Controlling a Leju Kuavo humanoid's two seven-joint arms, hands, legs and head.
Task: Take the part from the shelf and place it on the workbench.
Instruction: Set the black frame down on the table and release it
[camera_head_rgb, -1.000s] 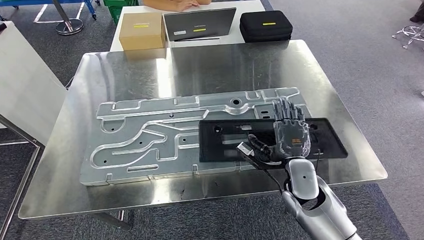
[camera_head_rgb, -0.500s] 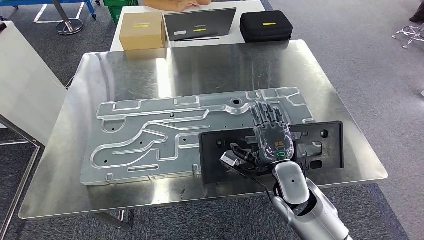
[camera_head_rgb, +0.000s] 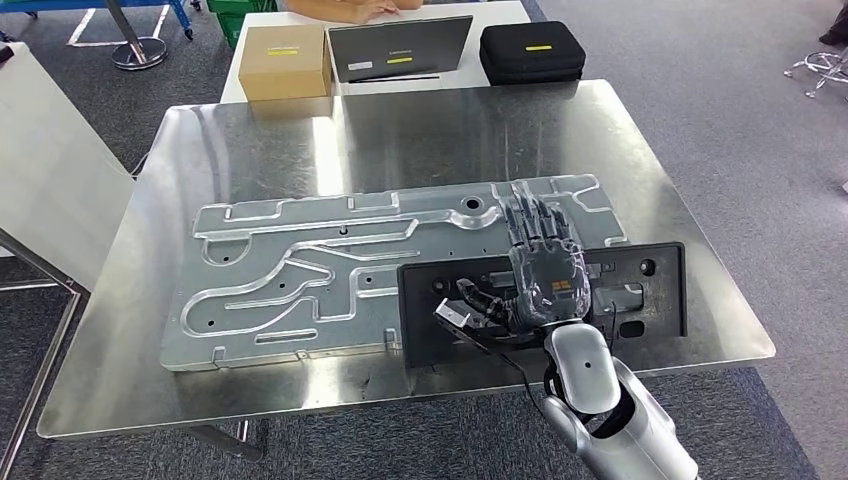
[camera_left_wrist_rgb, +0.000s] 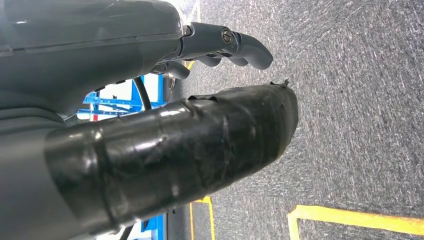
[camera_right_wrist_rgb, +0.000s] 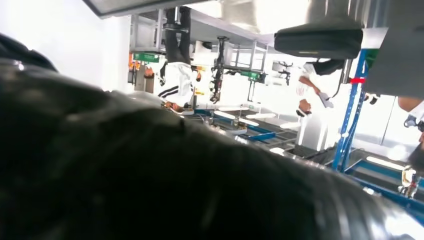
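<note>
A flat black rectangular part (camera_head_rgb: 640, 300) lies on the shiny metal workbench (camera_head_rgb: 420, 130), its left end overlapping a large machined silver plate (camera_head_rgb: 300, 270). My right hand (camera_head_rgb: 545, 270) is stretched over the middle of the black part, fingers straight and spread, thumb out to the left, gripping nothing. Whether the palm touches the part I cannot tell. In the left wrist view my left hand (camera_left_wrist_rgb: 150, 100) hangs over grey carpet, fingers loosely extended and holding nothing.
Behind the workbench a white table carries a cardboard box (camera_head_rgb: 284, 60), a grey laptop and a black case (camera_head_rgb: 531, 50). A person's hand (camera_head_rgb: 350, 8) rests at its far edge. A white panel (camera_head_rgb: 50, 170) stands at the left.
The black part has come down from a raised tilt to lie flat, closer to the front edge. My right hand has let go of it, spread its fingers and drifted slightly left.
</note>
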